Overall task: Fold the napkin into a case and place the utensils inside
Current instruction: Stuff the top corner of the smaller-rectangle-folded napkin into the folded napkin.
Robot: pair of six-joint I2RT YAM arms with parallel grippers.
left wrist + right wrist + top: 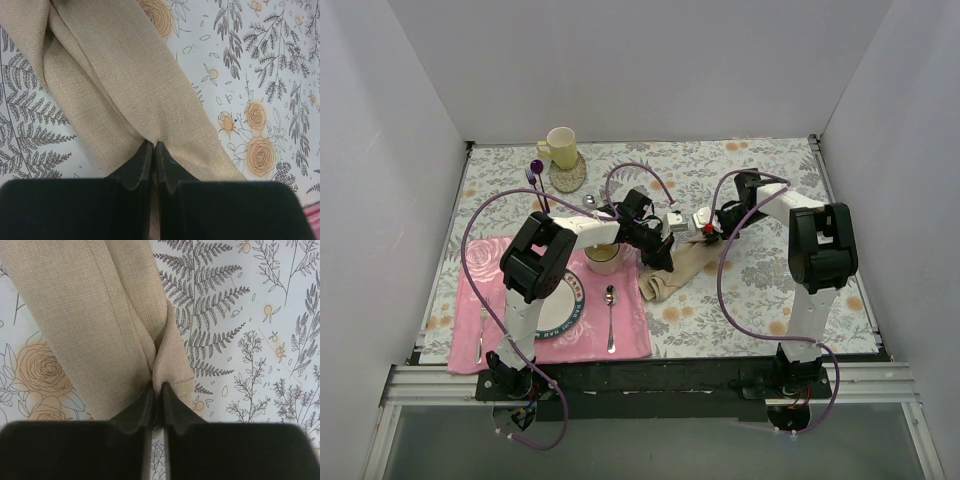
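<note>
The beige napkin (685, 268) lies bunched into a long diagonal strip on the floral tablecloth, mid-table. My left gripper (663, 262) is at its lower-left part. In the left wrist view its jaws (152, 142) are shut on a pinch of the napkin (115, 75). My right gripper (708, 232) is at the strip's upper-right end. Its jaws (156, 386) are closed on a raised fold of the napkin (85, 315). A silver spoon (610, 318) lies right of the plate and a silver fork (480, 335) lies left of it, both apart from the napkin.
A plate (563, 312) rests on a pink placemat (590, 340) at the front left, with a small cream cup (603, 258) behind it. A yellow mug (560, 147) on a coaster and a purple-handled fork (535, 178) stand at the back left. White walls enclose the table.
</note>
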